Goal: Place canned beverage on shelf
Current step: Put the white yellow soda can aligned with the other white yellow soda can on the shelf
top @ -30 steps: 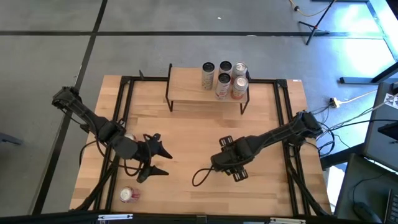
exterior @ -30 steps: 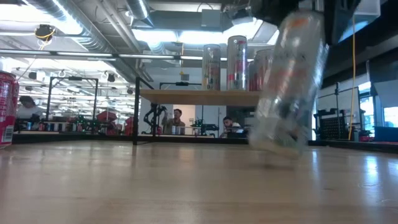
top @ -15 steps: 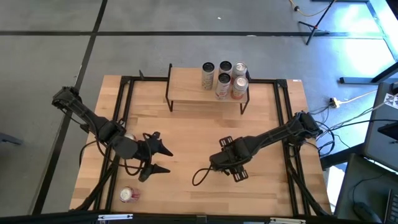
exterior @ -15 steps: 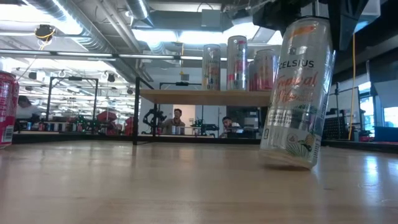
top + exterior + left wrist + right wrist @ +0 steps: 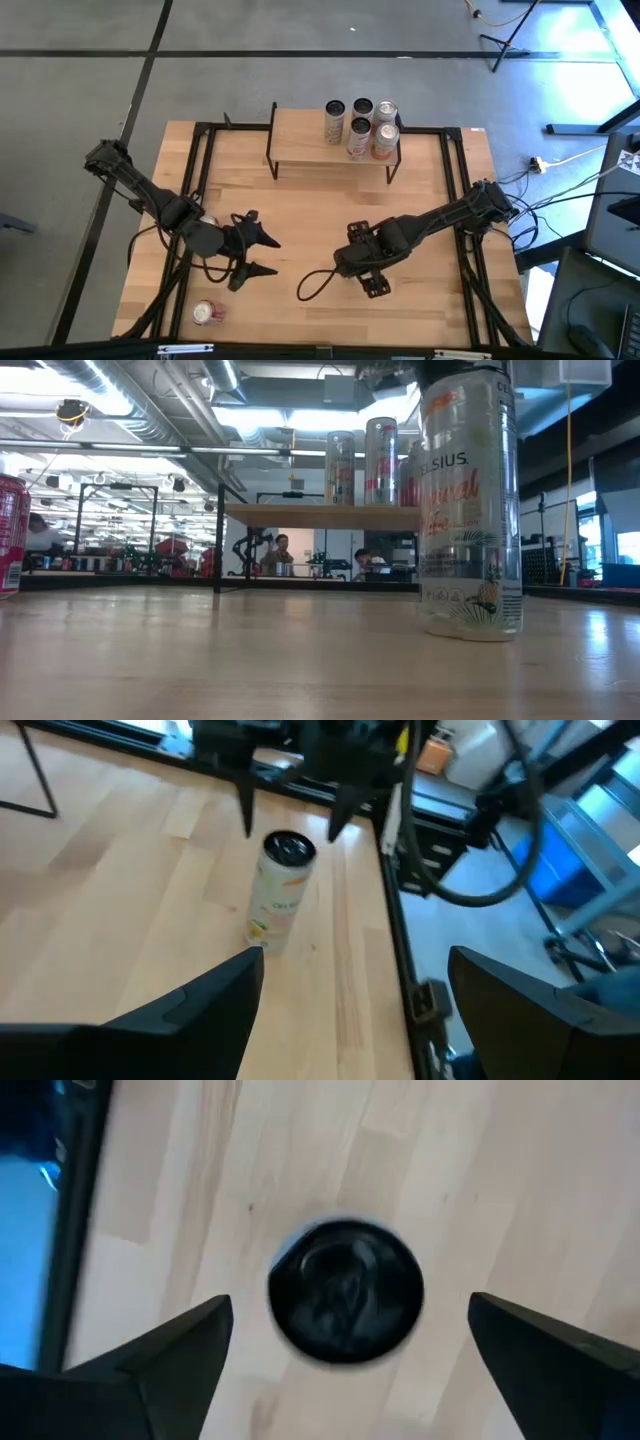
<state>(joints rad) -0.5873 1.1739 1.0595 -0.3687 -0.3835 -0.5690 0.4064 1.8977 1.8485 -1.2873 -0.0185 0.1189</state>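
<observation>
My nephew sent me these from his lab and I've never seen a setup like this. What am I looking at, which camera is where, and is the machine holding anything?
It is a robot with two dark arms working at a wooden table. One picture looks straight down from above, one looks level across the tabletop, and two come from cameras on the arms' wrists.

At the far side stands a small shelf carrying five cans. One more red can stands near the front left corner.

The right gripper hangs directly above a tall Celsius can, which stands upright on the table. Its fingers are spread wide on either side and do not touch it, so nothing is held. The left gripper waits, open and empty, to the left, facing that can.
</observation>
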